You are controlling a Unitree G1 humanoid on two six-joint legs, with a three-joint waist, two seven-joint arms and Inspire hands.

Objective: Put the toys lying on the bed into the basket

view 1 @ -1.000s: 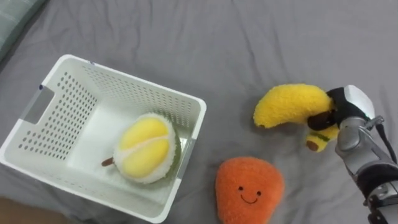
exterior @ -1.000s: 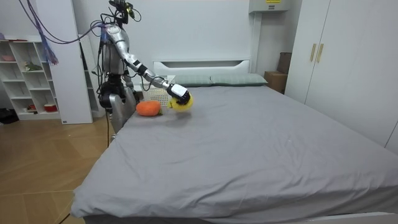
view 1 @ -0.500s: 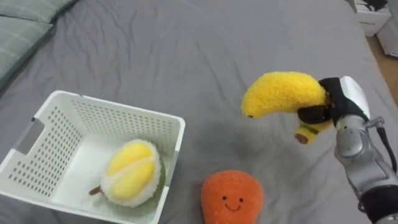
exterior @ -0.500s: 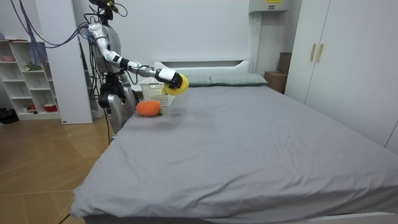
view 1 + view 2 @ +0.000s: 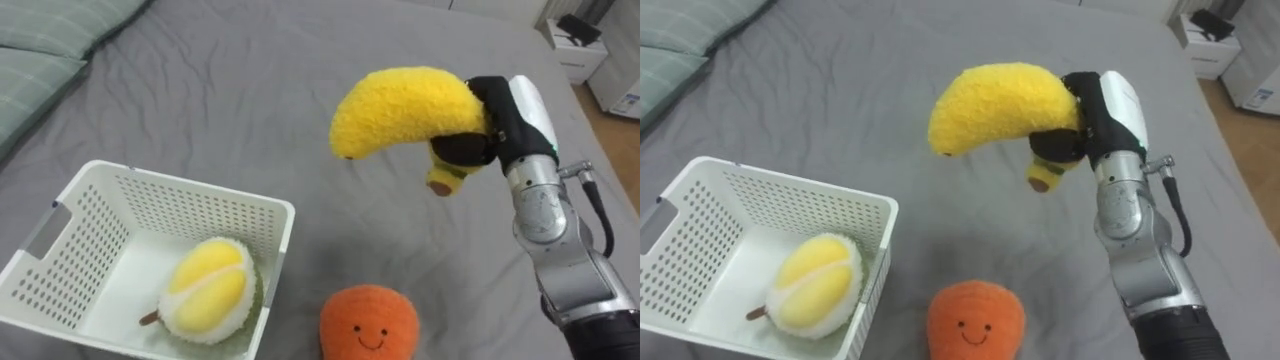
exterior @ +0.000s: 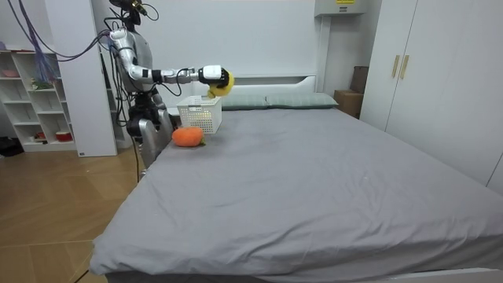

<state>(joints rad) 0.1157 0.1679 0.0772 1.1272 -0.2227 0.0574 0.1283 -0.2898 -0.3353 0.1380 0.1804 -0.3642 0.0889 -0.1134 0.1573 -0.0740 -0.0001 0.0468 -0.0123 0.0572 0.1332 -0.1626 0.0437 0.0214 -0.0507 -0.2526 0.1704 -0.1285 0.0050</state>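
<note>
The right hand (image 5: 508, 112) is clenched around the stem end of a yellow plush banana (image 5: 400, 105), dark fingers (image 5: 468, 150) wrapped under it. The toy is held in the air above the grey bed (image 5: 250, 80), its free tip pointing toward the robot's left. Below and to the left, a white perforated basket (image 5: 180, 182) sits near the bed's edge on the robot's side, toward the head end where the pillows (image 5: 45, 40) lie. 1 plush durian (image 5: 208, 292) lies inside it. An orange plush with a smiling face (image 5: 368, 322) rests on the bed just beside the basket's right wall. In the room view the robot stands at that edge, arm stretched out level over the basket.
</note>
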